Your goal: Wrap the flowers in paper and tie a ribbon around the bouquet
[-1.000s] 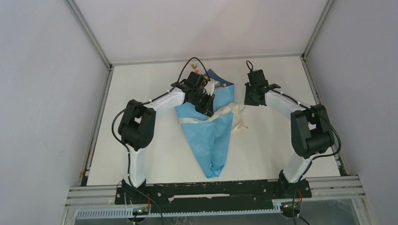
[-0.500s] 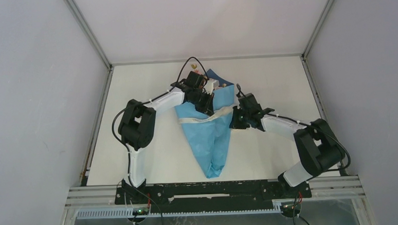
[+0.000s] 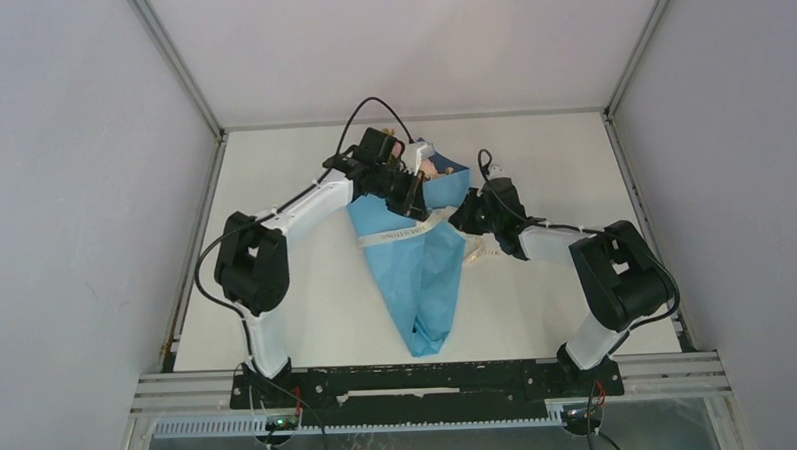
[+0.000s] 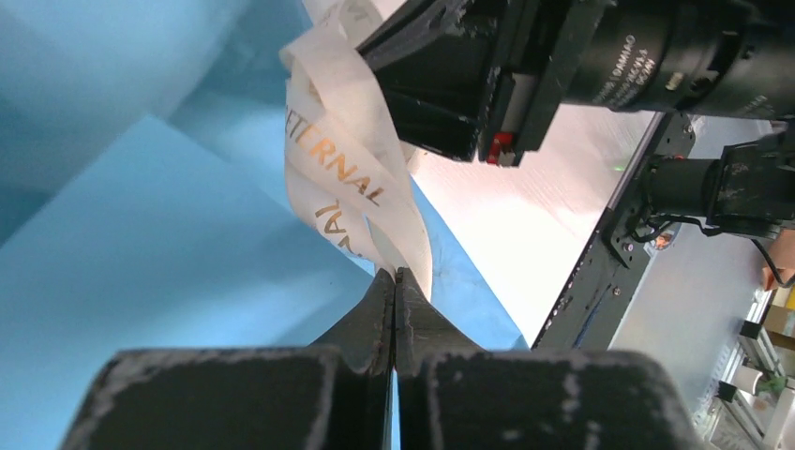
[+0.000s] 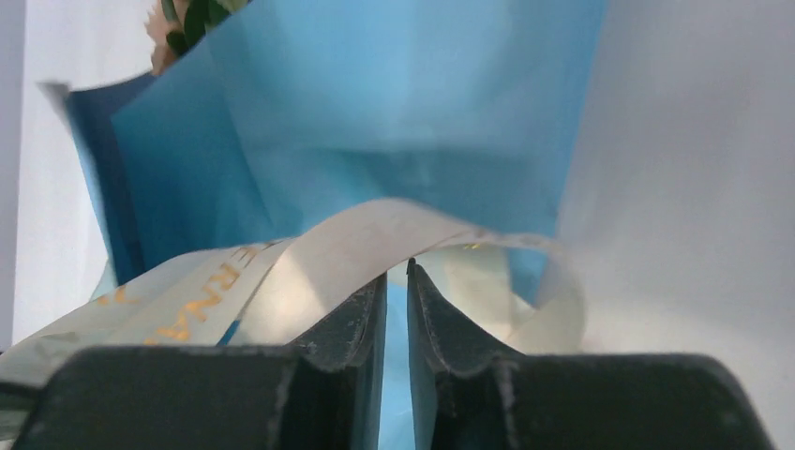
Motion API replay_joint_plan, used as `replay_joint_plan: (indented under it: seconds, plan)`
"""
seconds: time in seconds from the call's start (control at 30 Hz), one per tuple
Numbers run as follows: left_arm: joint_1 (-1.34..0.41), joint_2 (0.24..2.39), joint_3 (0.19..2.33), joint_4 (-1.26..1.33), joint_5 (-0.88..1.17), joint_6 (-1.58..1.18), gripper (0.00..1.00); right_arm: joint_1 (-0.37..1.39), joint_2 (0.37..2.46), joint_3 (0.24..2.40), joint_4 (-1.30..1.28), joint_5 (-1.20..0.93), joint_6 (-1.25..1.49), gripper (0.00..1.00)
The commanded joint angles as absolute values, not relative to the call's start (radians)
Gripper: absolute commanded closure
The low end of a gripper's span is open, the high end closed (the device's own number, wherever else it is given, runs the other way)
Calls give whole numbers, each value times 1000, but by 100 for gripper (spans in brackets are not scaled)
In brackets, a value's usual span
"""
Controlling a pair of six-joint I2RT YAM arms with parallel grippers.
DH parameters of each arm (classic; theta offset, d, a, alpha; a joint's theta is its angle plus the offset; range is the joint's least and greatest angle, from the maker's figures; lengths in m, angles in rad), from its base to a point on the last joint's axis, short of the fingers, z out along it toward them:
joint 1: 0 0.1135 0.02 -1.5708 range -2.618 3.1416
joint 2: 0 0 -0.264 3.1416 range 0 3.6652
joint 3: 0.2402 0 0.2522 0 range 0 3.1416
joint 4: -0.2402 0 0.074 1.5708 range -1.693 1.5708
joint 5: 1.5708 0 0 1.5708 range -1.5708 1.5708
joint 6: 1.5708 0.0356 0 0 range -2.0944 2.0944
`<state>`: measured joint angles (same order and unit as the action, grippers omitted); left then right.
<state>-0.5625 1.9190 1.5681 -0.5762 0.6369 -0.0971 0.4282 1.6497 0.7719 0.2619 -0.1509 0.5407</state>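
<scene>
The bouquet (image 3: 421, 274) lies on the table as a blue paper (image 5: 394, 112) cone, its tip toward the arm bases. Pink flowers (image 3: 429, 168) and green leaves (image 5: 187, 23) peek from the far wide end. The cream ribbon (image 3: 400, 234) crosses the cone and carries gold lettering (image 4: 342, 173). My left gripper (image 4: 396, 274) is over the cone's upper left, shut on a ribbon strand. At the cone's right edge, my right gripper (image 5: 396, 269) has its jaws a thin slit apart, tips nipping the lower edge of an arching ribbon loop (image 5: 403, 220).
The white table (image 3: 297, 289) is boxed in by grey walls, with metal frame rails (image 3: 174, 63) at the back corners. In the left wrist view, the right arm's wrist and camera (image 4: 525, 66) hang close by. The black base rail (image 3: 420, 384) runs along the near edge.
My right arm swung in from the back right to the cone's right edge, and its jaws narrowed on the ribbon. The left arm shifted slightly toward the back, still gripping.
</scene>
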Motion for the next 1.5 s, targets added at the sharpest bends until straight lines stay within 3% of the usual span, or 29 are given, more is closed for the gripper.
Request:
replay_joint_plan:
  seconds: [0.0,0.57,0.93,1.47]
  plan:
    - [-557,1887,1629,-593,655,-70,100,402,1598,740,439,-154,561,77]
    - [-555,1931,1660,-603,654,-74,100,400,1718,811,426,-238,501,69]
    - [-546,1948,1673,-603,651,-83,100,437,1788,907,338,-186,399,54]
    - [-526,1963,1669,-604,653,-86,100,487,1877,982,221,-255,314,53]
